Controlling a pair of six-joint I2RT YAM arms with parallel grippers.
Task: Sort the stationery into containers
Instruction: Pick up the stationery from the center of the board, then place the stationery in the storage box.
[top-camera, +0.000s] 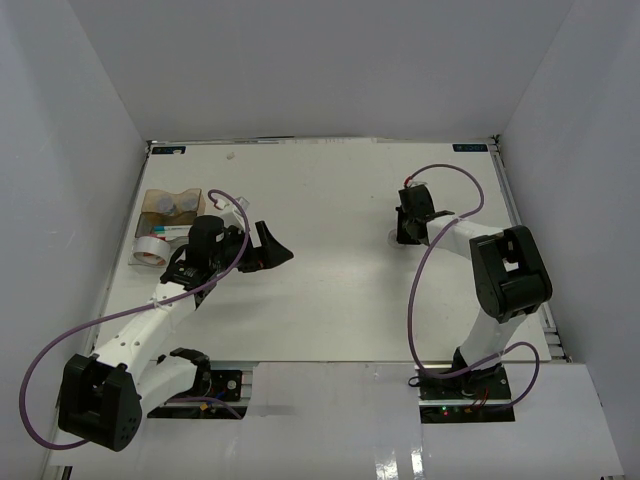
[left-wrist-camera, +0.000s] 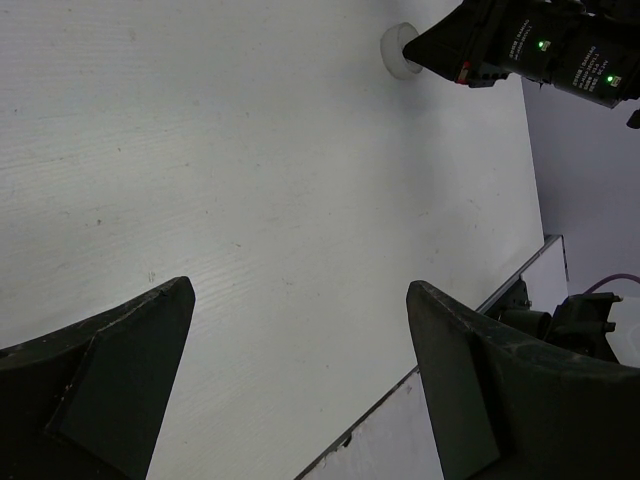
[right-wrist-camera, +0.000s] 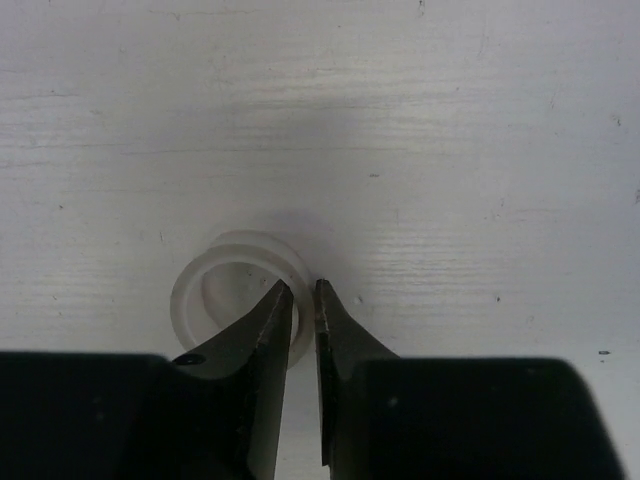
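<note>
The small white tape roll (right-wrist-camera: 215, 290) lies flat on the white table at the right. My right gripper (right-wrist-camera: 304, 285) is shut on its wall, one finger inside the ring and one outside. From above, the right gripper (top-camera: 404, 236) covers most of the roll (top-camera: 391, 238). My left gripper (top-camera: 277, 246) is open and empty above bare table in the left half. The amber box (top-camera: 150, 192) stands at the far left and holds two clear jars (top-camera: 172, 204) and some markers (top-camera: 176, 231). The large tape roll (top-camera: 149, 251) lies at the box's near end.
The left wrist view shows the open left gripper (left-wrist-camera: 300, 288) over bare table, with the table's near edge (left-wrist-camera: 450, 335) below it and the right gripper (left-wrist-camera: 470, 45) on the small roll (left-wrist-camera: 396, 50) in the distance. White walls enclose the table on three sides.
</note>
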